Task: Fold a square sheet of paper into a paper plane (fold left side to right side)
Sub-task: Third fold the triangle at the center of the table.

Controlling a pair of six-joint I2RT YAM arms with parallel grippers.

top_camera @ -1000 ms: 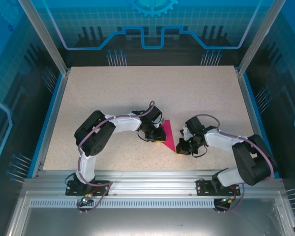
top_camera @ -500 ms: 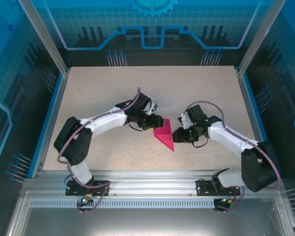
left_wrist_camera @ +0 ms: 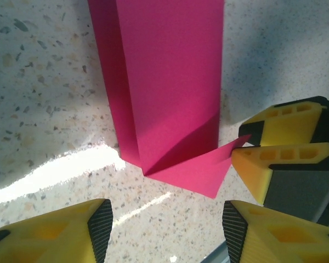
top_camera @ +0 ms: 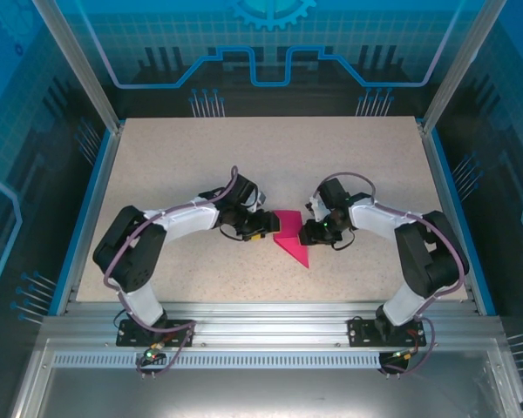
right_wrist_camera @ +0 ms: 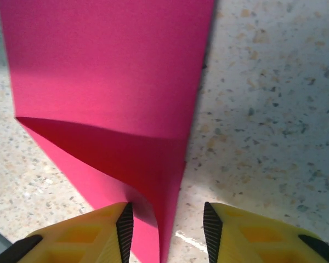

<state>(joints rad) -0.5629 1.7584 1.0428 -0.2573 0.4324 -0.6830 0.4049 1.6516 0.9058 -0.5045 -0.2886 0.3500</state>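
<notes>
The pink paper, folded into a tapering shape, is found lying on the speckled table near its middle, between the two grippers. The left gripper is held just short of one end of the paper, its jaws spread over bare table. The right gripper is set at the same end, on the other side. Its jaws are likewise spread, and a raised flap of the paper stands between them without being pinched.
</notes>
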